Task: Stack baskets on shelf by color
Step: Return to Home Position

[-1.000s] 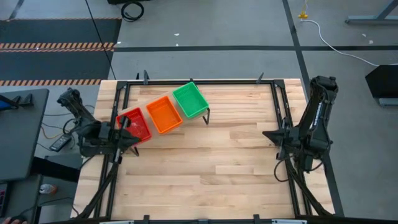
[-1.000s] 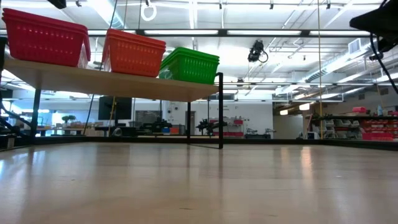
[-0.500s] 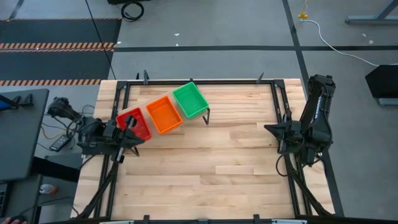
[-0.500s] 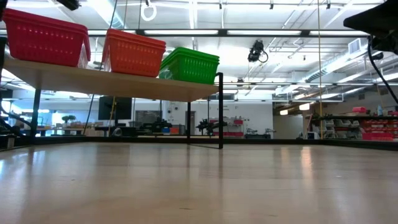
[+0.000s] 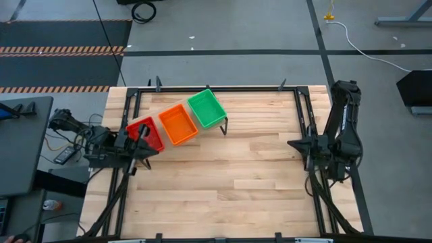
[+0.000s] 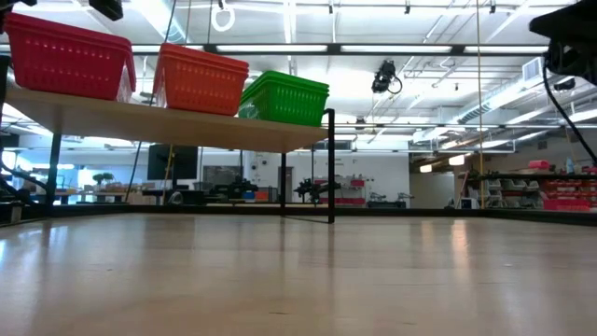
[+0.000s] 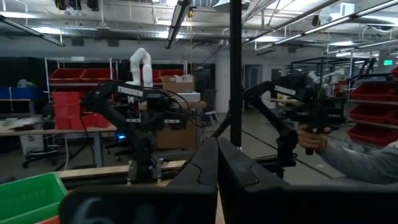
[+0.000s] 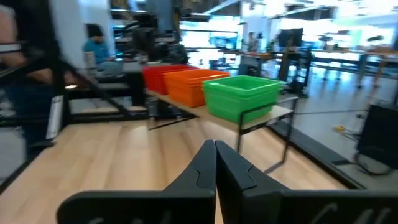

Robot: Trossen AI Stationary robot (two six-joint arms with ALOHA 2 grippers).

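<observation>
Pale wood planks make up the surface (image 5: 236, 182), bare apart from the shelf (image 6: 187, 124), which stands toward its 10 o'clock corner and runs on a slant from 8 o'clock to 2 o'clock. On that shelf sit 3 piles, sorted by colour: the red baskets (image 5: 154, 139) at the 8 o'clock end, the orange baskets (image 5: 178, 125) in the middle, the green baskets (image 5: 205, 108) at the 2 o'clock end. By my reckoning the stacking is done and only my retreat is left.

The risk lies there. My left claw (image 5: 142, 133), pinched closed on nothing, hangs at the red pile's 6 o'clock rim, above shelf height. If I drop or swing that arm toward 12 o'clock while folding it away, a finger could catch the mesh and push the red pile off the plank's end, or jolt the thin-legged shelf and shift all 3 piles.

My right claw (image 8: 215, 147), also closed and empty, waits by the 3 o'clock edge, well apart from everything, so I judge it harmless.
</observation>
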